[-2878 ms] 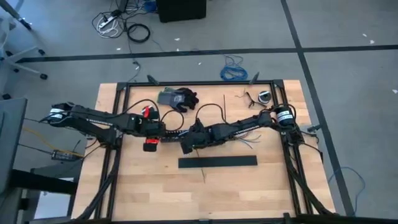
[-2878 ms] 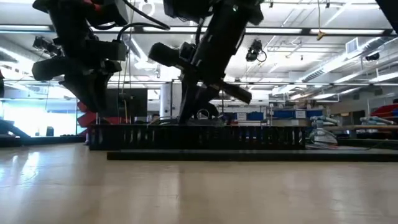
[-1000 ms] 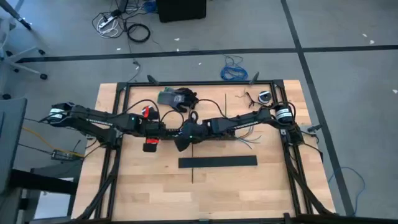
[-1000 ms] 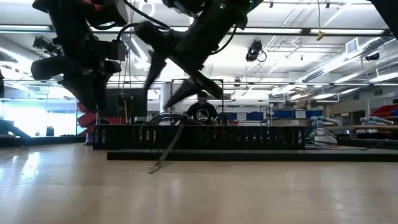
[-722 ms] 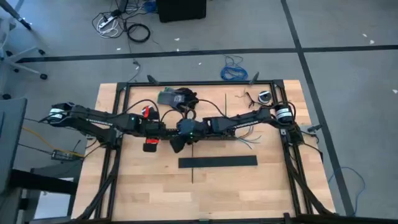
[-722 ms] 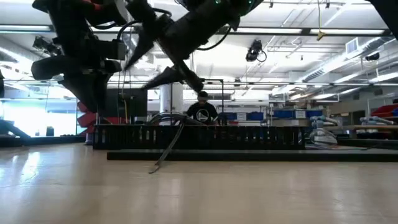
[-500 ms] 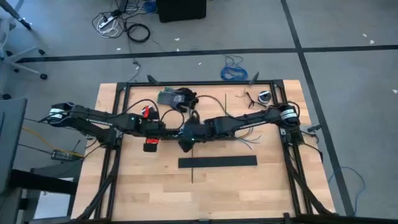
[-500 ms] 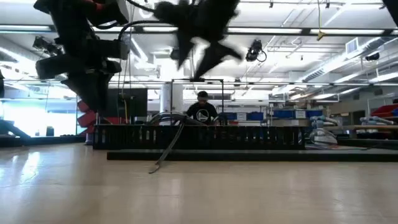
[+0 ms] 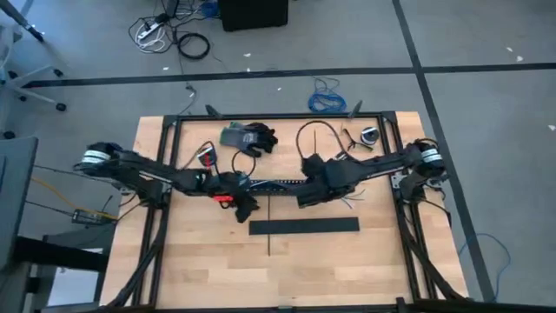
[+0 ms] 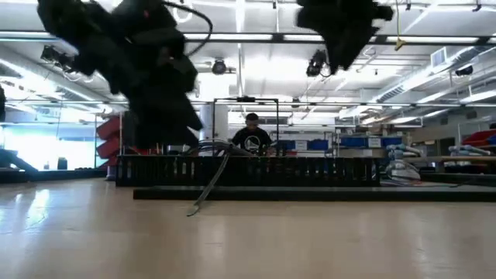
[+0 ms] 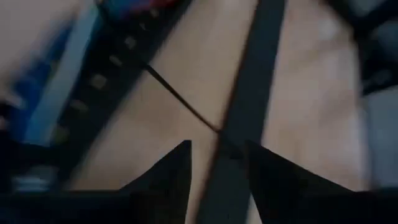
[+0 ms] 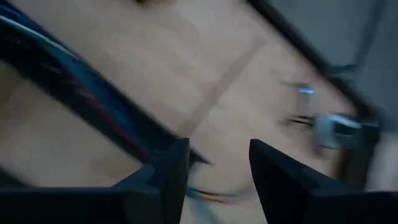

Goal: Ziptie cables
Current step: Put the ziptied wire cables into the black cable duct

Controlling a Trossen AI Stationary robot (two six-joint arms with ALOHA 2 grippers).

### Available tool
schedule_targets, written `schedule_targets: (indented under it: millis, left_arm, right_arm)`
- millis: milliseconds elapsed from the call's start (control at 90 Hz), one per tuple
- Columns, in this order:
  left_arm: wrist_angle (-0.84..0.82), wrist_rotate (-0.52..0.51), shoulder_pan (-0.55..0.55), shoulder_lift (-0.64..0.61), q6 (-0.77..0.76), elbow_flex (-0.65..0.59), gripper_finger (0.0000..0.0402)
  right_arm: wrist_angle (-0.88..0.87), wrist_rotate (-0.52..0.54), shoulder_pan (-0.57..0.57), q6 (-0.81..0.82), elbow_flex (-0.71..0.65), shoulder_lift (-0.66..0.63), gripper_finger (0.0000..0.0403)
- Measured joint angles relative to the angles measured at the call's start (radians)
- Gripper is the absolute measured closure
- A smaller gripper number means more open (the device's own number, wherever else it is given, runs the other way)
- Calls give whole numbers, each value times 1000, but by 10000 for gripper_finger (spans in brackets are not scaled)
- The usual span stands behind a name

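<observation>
One thin black ziptie [image 9: 269,235] crosses the wide flat black bar [image 9: 304,226] at mid-table. In the low view this ziptie [image 10: 208,188] leans with its upper end on the long slotted duct [image 10: 310,170] and its lower end on the wood. The cables [image 9: 352,201], thin blue, green and white wires, lie on the table under my right arm, their ends fanned apart. My left gripper [image 9: 246,209] hovers open above the ziptie [image 11: 180,99] and the bar [image 11: 258,68]. My right gripper [image 9: 304,196] hangs open over the duct's right end, with coloured wire ends [image 12: 208,196] below it.
The slotted duct [image 9: 274,183] lies between the two grippers. A black glove [image 9: 254,136] and a small round object [image 9: 369,135] lie near the far edge. A person [image 10: 252,139] shows in the room beyond. Bare wood stretches along the near side of the bar.
My right gripper has swung up and toward the table's right edge, away from the centre. My left gripper has gone right and toward the near edge, over the ziptie and bar. The ziptie has stayed leaning on the duct.
</observation>
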Motion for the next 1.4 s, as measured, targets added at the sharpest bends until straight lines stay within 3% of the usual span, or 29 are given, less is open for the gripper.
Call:
schedule_targets:
  millis: [100, 278, 533, 644, 767, 889, 1000, 1400]
  left_arm:
    - [202, -17, 9, 115, -83, 15, 264]
    - [228, -135, 18, 205, -106, 96, 264]
    - [35, -242, 13, 162, 49, 269, 264]
    - [-164, -289, 2, 136, 79, 367, 264]
    - [-353, -301, -22, 136, -69, 458, 264]
    - [-424, -295, -42, 163, -288, 471, 264]
    - [-456, -304, -42, 213, -397, 469, 264]
    - [-236, -305, -40, 414, -461, 472, 264]
  right_arm:
    - [16, 8, -3, -41, -65, -63, 239]
    - [6, -1, -3, -80, -164, -159, 239]
    - [5, -2, -10, -153, -291, -306, 239]
    - [6, -9, -29, -194, -341, -355, 239]
    - [6, -52, -56, -252, -388, -401, 240]
    - [7, -82, -70, -306, -426, -435, 239]
    - [8, -86, -70, -359, -450, -453, 239]
    - [7, -103, -69, -535, -494, -506, 239]
